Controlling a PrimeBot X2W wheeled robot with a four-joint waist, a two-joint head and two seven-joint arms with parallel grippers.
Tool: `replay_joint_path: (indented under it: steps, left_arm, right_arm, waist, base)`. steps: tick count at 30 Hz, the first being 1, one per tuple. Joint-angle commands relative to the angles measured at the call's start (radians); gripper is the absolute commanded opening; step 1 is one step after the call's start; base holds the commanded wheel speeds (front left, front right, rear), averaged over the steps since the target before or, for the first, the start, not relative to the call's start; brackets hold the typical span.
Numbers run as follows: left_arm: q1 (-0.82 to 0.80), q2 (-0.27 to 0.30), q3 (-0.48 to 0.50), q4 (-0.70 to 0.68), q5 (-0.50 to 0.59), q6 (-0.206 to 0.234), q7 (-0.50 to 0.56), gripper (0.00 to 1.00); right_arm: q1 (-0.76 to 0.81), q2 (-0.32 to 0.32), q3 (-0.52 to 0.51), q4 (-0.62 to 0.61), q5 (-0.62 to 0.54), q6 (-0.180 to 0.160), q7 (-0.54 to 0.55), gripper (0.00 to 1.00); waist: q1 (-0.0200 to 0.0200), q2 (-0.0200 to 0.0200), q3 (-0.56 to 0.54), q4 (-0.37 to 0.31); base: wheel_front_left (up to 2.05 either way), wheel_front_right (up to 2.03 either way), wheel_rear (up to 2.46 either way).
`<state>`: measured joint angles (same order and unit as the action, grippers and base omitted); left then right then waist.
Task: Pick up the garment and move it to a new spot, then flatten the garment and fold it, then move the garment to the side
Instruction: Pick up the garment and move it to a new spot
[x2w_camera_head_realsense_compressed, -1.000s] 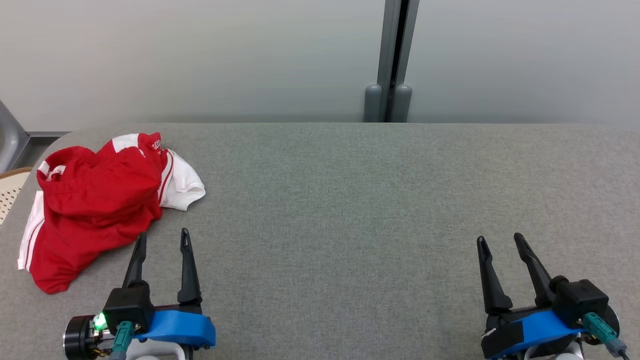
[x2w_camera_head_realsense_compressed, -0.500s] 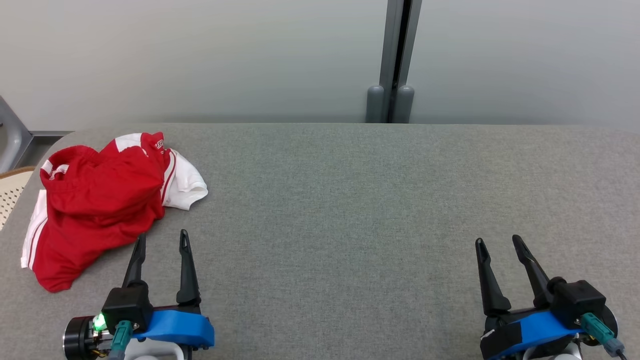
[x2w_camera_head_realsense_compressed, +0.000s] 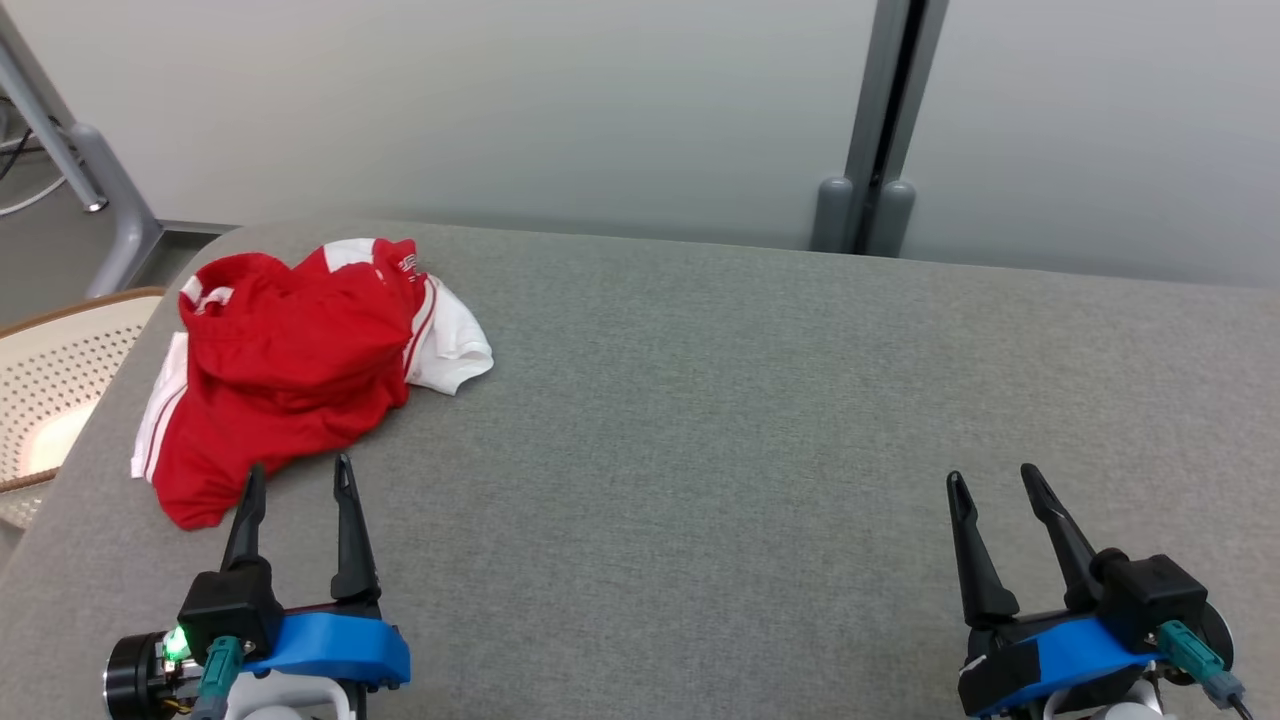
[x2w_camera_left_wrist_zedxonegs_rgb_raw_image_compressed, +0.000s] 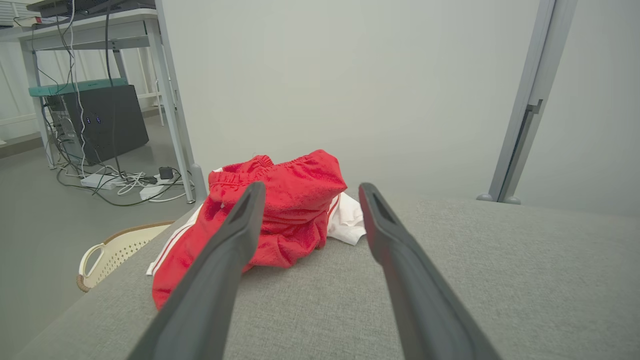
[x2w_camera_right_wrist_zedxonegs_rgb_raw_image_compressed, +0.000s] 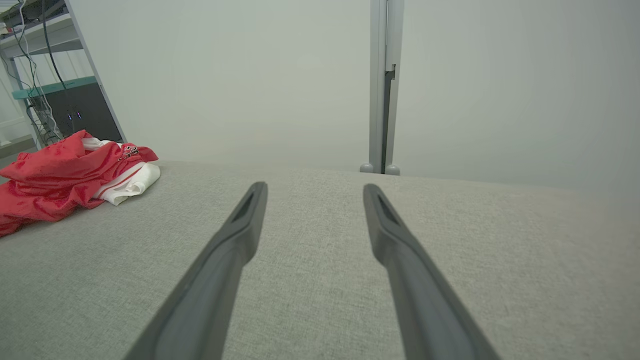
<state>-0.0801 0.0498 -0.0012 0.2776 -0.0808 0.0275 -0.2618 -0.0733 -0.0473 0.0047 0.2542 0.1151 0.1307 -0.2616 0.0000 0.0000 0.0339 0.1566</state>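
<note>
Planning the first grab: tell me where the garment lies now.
In the head view the red-and-white garment lies crumpled at the far left of the grey table, just beyond the left gripper, its jaws open, with a cream basket off that edge.

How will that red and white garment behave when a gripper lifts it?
Probably floppy: the garment lies crumpled in soft folds on the table, so it should sag and unfurl when lifted. It looks thin, so likely light.
</note>
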Motion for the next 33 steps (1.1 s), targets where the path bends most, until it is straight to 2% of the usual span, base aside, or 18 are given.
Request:
replay_joint_path:
  steps: [1,12,18,25,29,33]
  left_arm:
    - [-0.004,0.001,0.006,-0.002,-0.004,0.004,-0.005,1.00]
    - [0.005,0.001,0.012,-0.004,-0.012,0.006,-0.005,1.00]
    - [0.010,0.001,0.020,-0.005,-0.022,0.009,-0.005,1.00]
    - [0.014,0.001,0.037,-0.007,-0.025,0.012,-0.005,1.00]
    - [-0.009,0.001,0.061,-0.010,-0.026,0.011,-0.005,1.00]
    - [-0.069,0.025,0.092,-0.015,-0.029,-0.010,-0.005,1.00]
  right_arm:
    - [0.000,-0.006,-0.002,0.001,-0.001,0.000,-0.005,1.00]
    - [-0.009,-0.006,-0.007,0.007,-0.018,0.000,-0.005,1.00]
    - [-0.014,-0.006,-0.007,0.011,-0.026,0.000,-0.005,1.00]
    - [-0.015,-0.006,0.003,0.016,-0.026,0.000,-0.005,1.00]
    - [-0.019,-0.006,0.010,0.017,-0.030,0.000,-0.005,1.00]
    - [-0.035,-0.006,0.006,0.008,-0.050,0.000,-0.005,1.00]
  waist:
    - [0.0000,0.0000,0.008,0.015]
    - [0.0000,0.0000,0.020,0.152]
    - [0.0000,0.0000,0.029,0.201]
    - [0.0000,0.0000,0.031,0.210]
    - [0.0000,0.0000,0.037,0.191]
    - [0.0000,0.0000,0.066,0.159]
  base:
    - [0.00,0.00,0.00]
    - [0.00,0.00,0.00]
    - [0.00,0.00,0.00]
    - [0.00,0.00,0.00]
    - [0.00,0.00,0.00]
    - [0.00,0.00,0.00]
